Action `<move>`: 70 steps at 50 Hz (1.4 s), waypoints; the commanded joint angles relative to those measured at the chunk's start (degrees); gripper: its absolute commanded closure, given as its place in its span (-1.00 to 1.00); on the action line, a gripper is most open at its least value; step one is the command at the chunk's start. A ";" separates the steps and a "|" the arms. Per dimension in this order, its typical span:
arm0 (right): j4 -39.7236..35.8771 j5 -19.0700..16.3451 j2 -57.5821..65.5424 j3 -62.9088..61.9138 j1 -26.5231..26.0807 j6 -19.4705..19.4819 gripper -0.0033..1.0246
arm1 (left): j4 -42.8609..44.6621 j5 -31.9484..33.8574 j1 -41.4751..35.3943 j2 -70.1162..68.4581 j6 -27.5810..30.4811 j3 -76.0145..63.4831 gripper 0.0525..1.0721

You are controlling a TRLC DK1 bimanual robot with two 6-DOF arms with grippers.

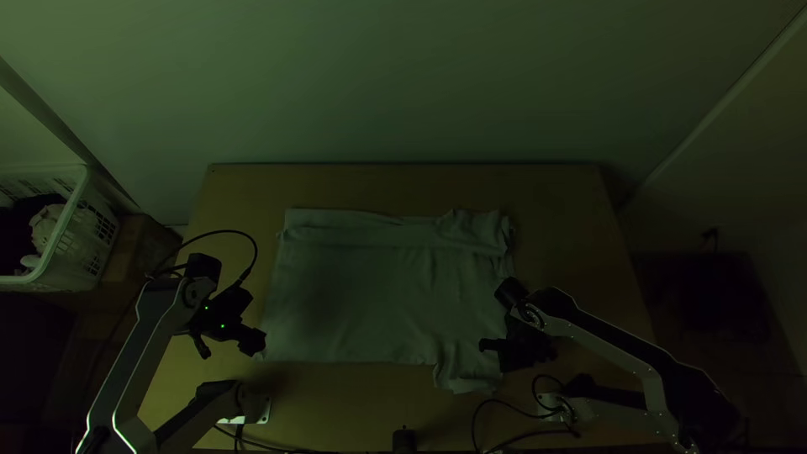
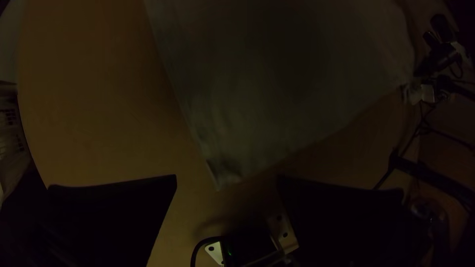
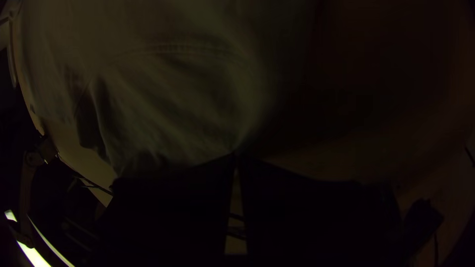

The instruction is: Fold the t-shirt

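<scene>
I find the t-shirt [image 1: 361,290] largely spread on the table [image 1: 559,227], its near-side fold apparently being set up, my right end effector [image 3: 236,154] closed on its right edge, my left end effector [image 2: 226,179], wide apart and empty, next needing its near left corner.

T-shirt [image 1: 361,294] = matt cloth w/ creases, tbl [image 1: 559,214] smooth wood & basket [image 1: 81,262] plastic.

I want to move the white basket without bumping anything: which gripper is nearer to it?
Left. The left gripper is by a corner of the t-shirt, on the basket's side of the table; the right gripper is across the t-shirt, farther from the basket.
</scene>
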 commanded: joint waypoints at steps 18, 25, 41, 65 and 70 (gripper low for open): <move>2.82 1.38 -0.34 -1.07 0.26 -0.33 0.94 | 7.59 -3.72 -1.95 3.09 2.04 -8.32 -0.89; 2.91 1.38 -0.60 -1.07 0.00 -0.33 0.94 | 10.58 -6.88 -3.62 4.23 1.60 -10.60 -0.77; 3.09 1.38 -0.60 -0.99 -0.18 -0.42 0.94 | 11.55 -9.17 -9.25 4.23 -1.03 -12.62 -0.77; 3.35 1.38 -2.27 0.33 -3.96 -0.68 0.94 | 16.12 -9.17 -12.94 0.54 -1.39 -12.18 0.95; 2.56 1.38 -4.21 2.62 -5.45 -0.68 0.94 | 17.26 -9.08 -10.92 0.89 -1.21 -10.16 0.95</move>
